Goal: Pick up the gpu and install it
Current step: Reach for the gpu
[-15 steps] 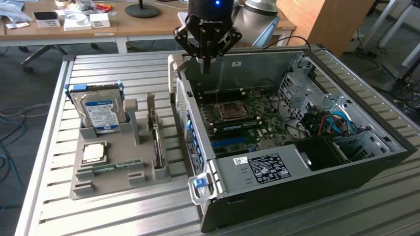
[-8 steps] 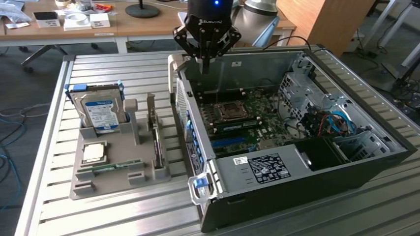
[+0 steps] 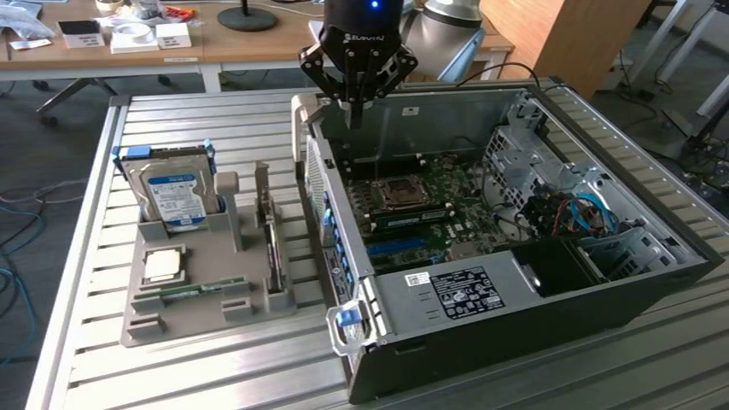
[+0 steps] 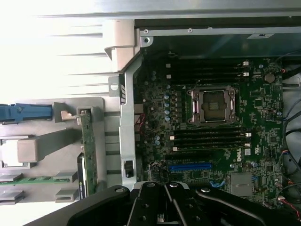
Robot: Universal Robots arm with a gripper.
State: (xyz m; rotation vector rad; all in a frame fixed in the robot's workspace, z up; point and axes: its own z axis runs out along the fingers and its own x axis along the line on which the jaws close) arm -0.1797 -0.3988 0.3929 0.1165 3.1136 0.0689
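Black fingers [image 3: 354, 113], pressed together on nothing, tip the gripper [image 3: 355, 120] hanging over the rim of the open black metal computer case [image 3: 547, 316] with its green motherboard [image 3: 428, 201]. At seven o'clock from it in the exterior view, well apart, the thin black-faced gpu card [image 3: 272, 248] stands on edge in the grey plastic tray [image 3: 171, 325].

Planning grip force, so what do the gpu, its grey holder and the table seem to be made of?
The gpu: circuit board, green edge in the wrist view, likely fibreglass. The grey holder: matte, probably plastic. The table: ribbed pale metal slats, likely aluminium.
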